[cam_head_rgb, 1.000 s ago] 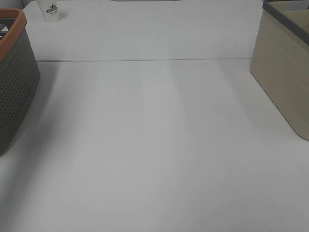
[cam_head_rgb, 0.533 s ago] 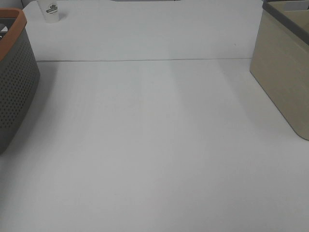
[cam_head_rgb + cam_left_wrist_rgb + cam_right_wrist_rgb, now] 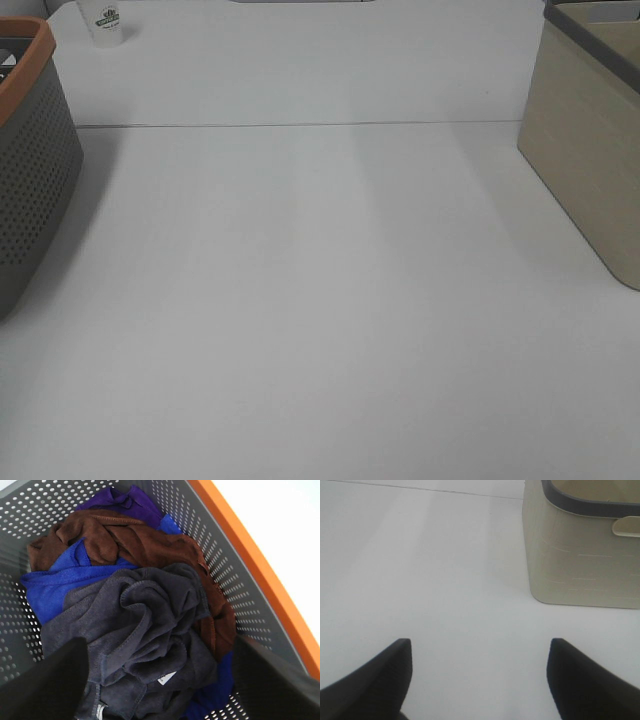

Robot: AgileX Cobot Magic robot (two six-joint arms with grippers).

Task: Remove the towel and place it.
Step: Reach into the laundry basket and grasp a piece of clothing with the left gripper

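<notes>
The dark charcoal-grey towel (image 3: 145,625) lies crumpled on top of brown, blue and purple cloths in the grey perforated basket (image 3: 210,545) with an orange rim; its small white tag (image 3: 166,678) shows. My left gripper (image 3: 160,680) hangs open just above the towel, fingers wide apart on either side of it. The basket also shows at the left edge of the high view (image 3: 30,170). My right gripper (image 3: 479,677) is open and empty over the white table, near the beige bin (image 3: 585,545). Neither gripper shows in the high view.
A beige bin with a dark grey rim (image 3: 590,140) stands at the right of the table. A small white cup (image 3: 105,22) stands at the far left back. A seam (image 3: 300,125) crosses the white table top.
</notes>
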